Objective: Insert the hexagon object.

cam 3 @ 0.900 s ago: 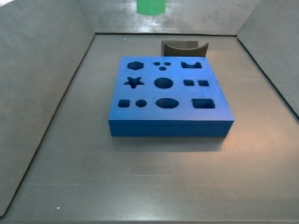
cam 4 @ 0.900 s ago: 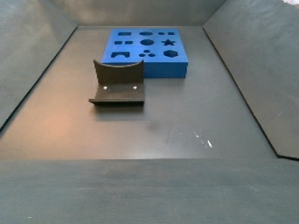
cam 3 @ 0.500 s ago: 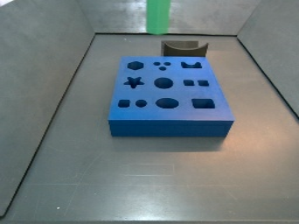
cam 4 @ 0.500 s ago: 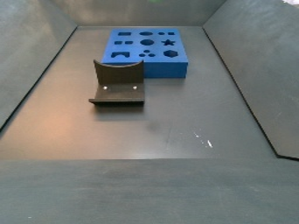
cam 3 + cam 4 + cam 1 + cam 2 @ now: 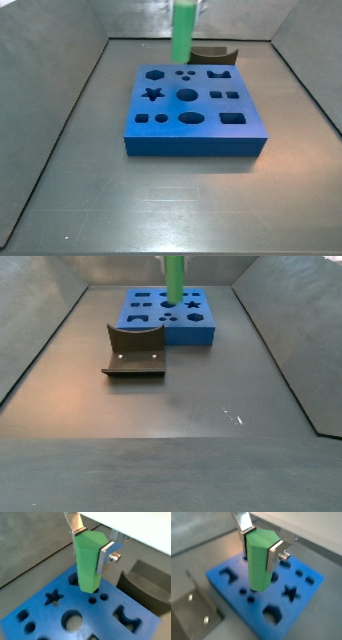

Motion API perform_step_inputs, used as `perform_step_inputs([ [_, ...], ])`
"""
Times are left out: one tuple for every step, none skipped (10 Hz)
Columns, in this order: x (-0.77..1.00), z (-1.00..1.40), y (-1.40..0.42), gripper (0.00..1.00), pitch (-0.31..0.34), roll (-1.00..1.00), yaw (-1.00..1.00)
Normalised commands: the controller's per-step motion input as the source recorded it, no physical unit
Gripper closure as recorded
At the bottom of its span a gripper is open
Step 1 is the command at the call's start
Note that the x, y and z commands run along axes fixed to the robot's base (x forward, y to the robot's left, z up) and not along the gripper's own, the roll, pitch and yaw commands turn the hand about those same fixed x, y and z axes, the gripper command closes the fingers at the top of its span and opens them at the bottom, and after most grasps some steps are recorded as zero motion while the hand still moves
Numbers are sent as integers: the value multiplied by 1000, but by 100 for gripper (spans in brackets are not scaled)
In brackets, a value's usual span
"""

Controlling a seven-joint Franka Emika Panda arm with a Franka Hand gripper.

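The hexagon object (image 5: 89, 562) is a long bright green peg, held upright. My gripper (image 5: 92, 544) is shut on its upper part, one silver finger on each side, as both wrist views show (image 5: 262, 546). In both side views the peg shows (image 5: 183, 30) (image 5: 174, 278), with the gripper's fingertips beside it at the top edge. The peg's lower end hangs over the far part of the blue block (image 5: 214, 108), above its top and apart from it. The block's hexagon hole (image 5: 156, 74) (image 5: 197, 316) is open and empty.
The blue block (image 5: 174, 338) (image 5: 97, 612) (image 5: 318, 594) has several shaped holes. The dark fixture (image 5: 134, 351) stands next to the block, also seen behind it (image 5: 214, 55) and in both wrist views (image 5: 143, 582) (image 5: 191, 612). Grey walls enclose the floor.
The green peg has come down from the top of the side view, from a short tip to a long length reaching just over the block.
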Motion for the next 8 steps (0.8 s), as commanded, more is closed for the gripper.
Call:
perform_step_inputs([
  [-877,-591,34,100,-107,167,-323],
  [-583,-283,0,100,-86,71,-283],
  [-340,-63,0,100,-94,0,-180],
  [-283,0,14,100,-64,0,-109],
  [-286,0,60,100,-90,0,-11],
  [-34,-194,0,100,-76,0,46],
  [0,-397,49,100,-93,0,131],
  [0,-449,46,100,-116,0,163],
])
